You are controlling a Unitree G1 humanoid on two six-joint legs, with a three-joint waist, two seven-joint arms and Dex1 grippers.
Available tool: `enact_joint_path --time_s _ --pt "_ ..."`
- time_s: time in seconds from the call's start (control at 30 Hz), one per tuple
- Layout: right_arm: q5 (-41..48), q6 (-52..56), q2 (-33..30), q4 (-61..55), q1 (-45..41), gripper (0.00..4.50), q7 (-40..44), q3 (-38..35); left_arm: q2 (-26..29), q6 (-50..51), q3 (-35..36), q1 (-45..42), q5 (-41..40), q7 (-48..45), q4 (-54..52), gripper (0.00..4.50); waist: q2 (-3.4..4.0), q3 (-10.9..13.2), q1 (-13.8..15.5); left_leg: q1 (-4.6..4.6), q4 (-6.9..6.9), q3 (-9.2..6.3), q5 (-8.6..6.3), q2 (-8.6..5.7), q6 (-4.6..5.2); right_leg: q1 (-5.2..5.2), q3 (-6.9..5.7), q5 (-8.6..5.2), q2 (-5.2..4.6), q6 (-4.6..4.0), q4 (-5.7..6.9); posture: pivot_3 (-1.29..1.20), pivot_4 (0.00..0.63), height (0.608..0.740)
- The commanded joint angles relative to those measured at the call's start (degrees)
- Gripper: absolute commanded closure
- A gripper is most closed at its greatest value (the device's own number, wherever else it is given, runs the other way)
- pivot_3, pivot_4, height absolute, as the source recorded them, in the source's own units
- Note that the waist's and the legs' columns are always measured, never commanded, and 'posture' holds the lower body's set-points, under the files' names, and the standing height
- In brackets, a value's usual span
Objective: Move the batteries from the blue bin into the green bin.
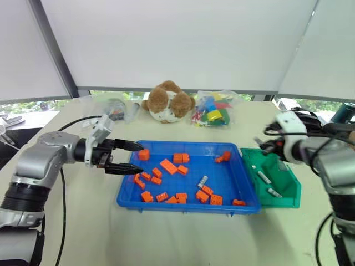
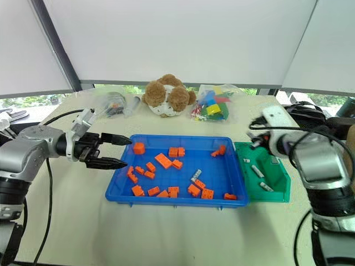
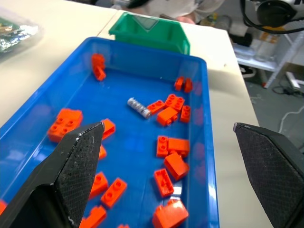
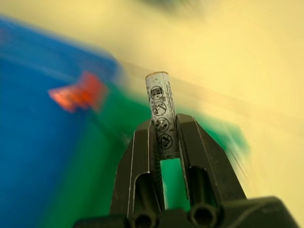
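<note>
My right pincer [image 4: 164, 142] is pinching a battery [image 4: 160, 107] near its lower end, most of the cylinder sticking up past the tips; in the head view that arm sits at the right edge, over the green bin [image 1: 288, 185]. Batt looks small, light, rigid metal w/ a smooth printed sleeve, so prob slippery and apt to pivot or slide when held this close to one end; a mid-length grip across the round side would be surer. Two batts already lie in the green bin, lower right of frame. One more batt [image 1: 202, 181] lies in the blue bin [image 1: 125, 194], centre frame, among orange bricks [image 1: 168, 166]. Left pincer [image 1: 126, 157] is spread wide, empty, hovering at the blue bin's left rim.
</note>
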Motion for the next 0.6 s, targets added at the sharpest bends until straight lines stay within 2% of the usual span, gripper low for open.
enact_joint_path --time_s 0.03,0.1,0.2,0.23,0.33,0.43,0.6 --pt "1.8 0.1 -1.7 -3.7 3.2 4.48 -0.1 -3.5 -0.3 -1.4 0.3 -1.9 0.6 -0.5 0.8 0.00 0.01 0.0 -0.1 0.01 -0.01 -0.03 0.00 0.00 0.00 0.00 0.01 0.00 0.03 0.00 0.01 0.00 0.150 0.733" --pt "2.6 -0.1 -1.8 -3.9 5.1 3.45 -0.3 -4.1 -0.7 -1.7 0.0 -2.1 0.9 -0.7 1.2 0.00 0.01 0.0 -0.2 0.02 -0.01 -0.03 0.00 0.01 0.00 -0.01 0.01 0.00 0.04 0.00 0.02 0.00 0.150 0.733" --pt "3.8 0.0 -1.8 -4.3 6.2 2.16 -0.6 -4.8 -0.9 -2.1 -0.1 -2.2 1.2 -1.0 1.5 0.00 0.01 0.0 0.3 0.00 0.00 -0.02 0.00 0.00 0.00 -0.01 0.01 0.00 0.01 0.00 0.01 0.00 0.150 0.733" --pt "4.2 0.1 -1.8 -4.4 6.2 1.48 -0.8 -5.0 -0.9 -2.1 -0.1 -2.2 1.2 -1.1 1.5 0.00 0.01 0.0 0.4 -0.01 0.00 -0.02 0.00 0.00 0.00 -0.01 0.01 0.00 0.01 0.00 0.01 0.00 0.150 0.733" --pt "6.2 0.1 -1.9 -6.3 5.0 0.04 -0.3 -5.0 -0.8 -2.2 0.0 -2.3 1.3 -1.2 1.7 0.00 0.01 0.0 0.5 -0.02 0.01 -0.02 0.00 0.00 0.00 -0.01 0.01 0.00 0.01 0.00 0.00 0.00 0.150 0.733" --pt "11.0 2.4 2.1 -11.2 1.1 0.04 0.5 -3.7 -0.8 -2.1 0.1 -2.3 1.4 -1.2 1.6 0.00 0.01 0.0 0.4 -0.03 0.01 -0.02 0.00 -0.01 0.00 -0.01 0.01 0.00 -0.01 0.00 -0.01 0.00 0.150 0.733" --pt "15.4 3.9 8.7 -17.5 -0.6 0.04 -0.1 5.3 -1.1 -1.9 0.1 -2.7 1.6 -1.1 1.6 0.00 0.01 0.0 0.3 -0.02 -0.02 -0.17 0.00 0.04 0.00 -0.01 -0.06 0.00 0.08 0.00 0.03 0.00 0.150 0.733"
